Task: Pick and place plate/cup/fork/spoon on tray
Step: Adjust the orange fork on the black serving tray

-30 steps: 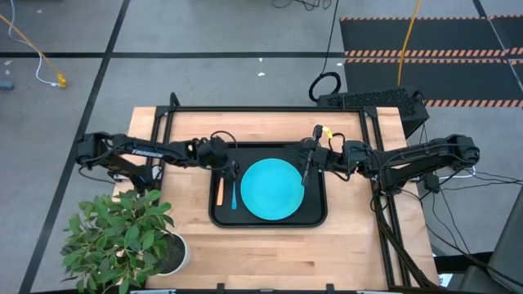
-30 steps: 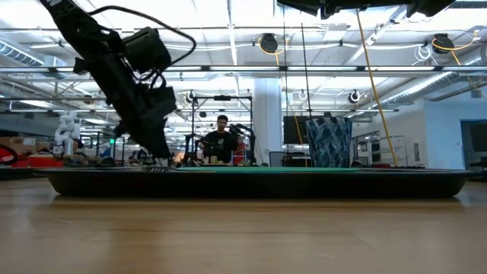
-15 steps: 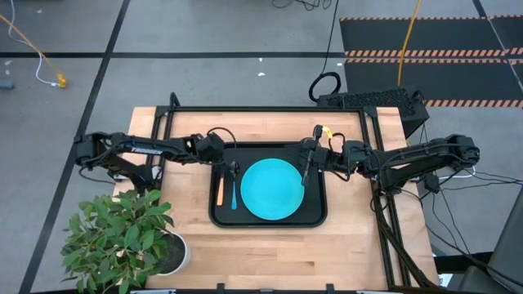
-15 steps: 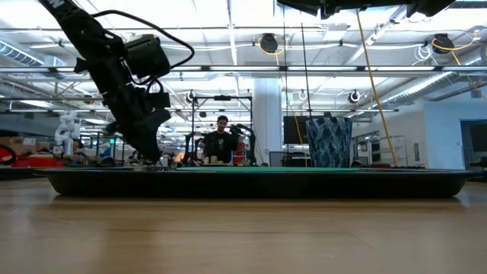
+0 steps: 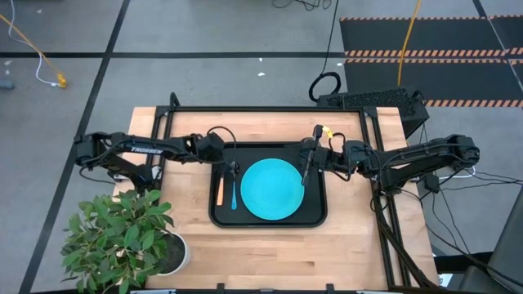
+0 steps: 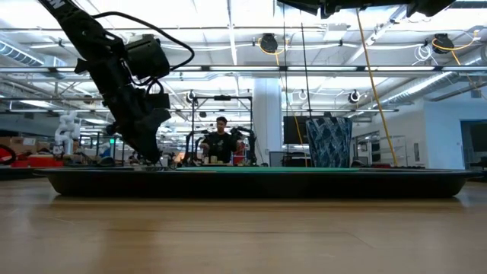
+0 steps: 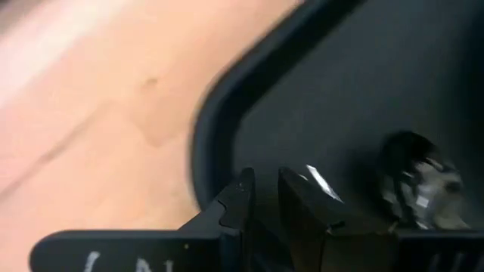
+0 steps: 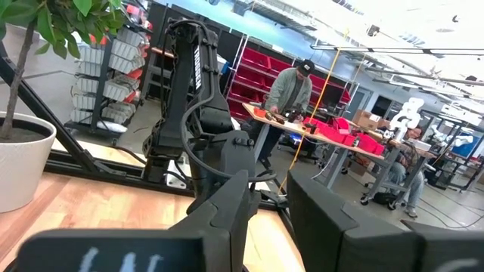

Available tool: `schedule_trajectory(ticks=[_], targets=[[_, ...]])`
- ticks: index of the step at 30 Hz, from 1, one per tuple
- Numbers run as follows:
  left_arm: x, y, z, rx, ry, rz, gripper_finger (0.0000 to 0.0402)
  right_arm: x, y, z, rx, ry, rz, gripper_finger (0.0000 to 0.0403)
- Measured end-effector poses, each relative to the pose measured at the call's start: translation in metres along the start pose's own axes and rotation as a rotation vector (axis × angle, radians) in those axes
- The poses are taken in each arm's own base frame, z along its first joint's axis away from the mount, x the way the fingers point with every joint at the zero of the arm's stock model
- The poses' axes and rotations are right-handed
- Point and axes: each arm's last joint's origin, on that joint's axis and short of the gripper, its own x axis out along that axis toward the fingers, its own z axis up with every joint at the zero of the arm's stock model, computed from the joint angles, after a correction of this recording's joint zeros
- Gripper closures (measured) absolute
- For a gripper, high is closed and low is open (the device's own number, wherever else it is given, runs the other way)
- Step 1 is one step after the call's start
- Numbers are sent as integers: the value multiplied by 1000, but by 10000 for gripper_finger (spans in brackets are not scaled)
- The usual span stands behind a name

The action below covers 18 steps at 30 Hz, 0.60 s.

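Observation:
The black tray [image 5: 319, 214] lies mid-table. On it rest the turquoise plate [image 5: 270, 189], the orange-handled fork [image 5: 219, 191] and the blue-handled spoon [image 5: 234, 196], side by side along the tray's left side. The spoon's shiny bowl [image 7: 416, 181] points to the far edge. My left gripper [image 7: 266, 193] slants down over the tray's far-left corner [image 7: 215, 128], beside the spoon's bowl, with a thin gap between its fingers and nothing in it. My right gripper [image 8: 268, 189] hangs raised over the tray's right side [image 5: 306, 171], narrowly open and empty. The cup shows only in the low view.
A leafy plant in a white pot [image 5: 173, 253] stands at the table's near-left corner. A black frame [image 5: 270, 109] runs along the far edge. Bare wood lies in front of the tray [image 5: 270, 253]. People work at benches in the room behind [image 6: 221, 144].
My left gripper has drawn back from above the spoon's bowl toward the tray's far-left corner, going toward the table's left and far edges. The spoon, fork and plate lie where they were.

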Motion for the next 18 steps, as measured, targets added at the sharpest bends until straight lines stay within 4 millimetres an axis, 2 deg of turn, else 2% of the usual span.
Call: schedule_trajectory(ticks=[3,9,18], targets=[[0,-1,0,1,15,-37,339,0,0,0,0,0,0,316],[1,1,0,-25,1,5,339,0,0,0,0,0,0,316],[17,1,-4,-10,36,50,339,0,0,0,1,-3,-1,316]])
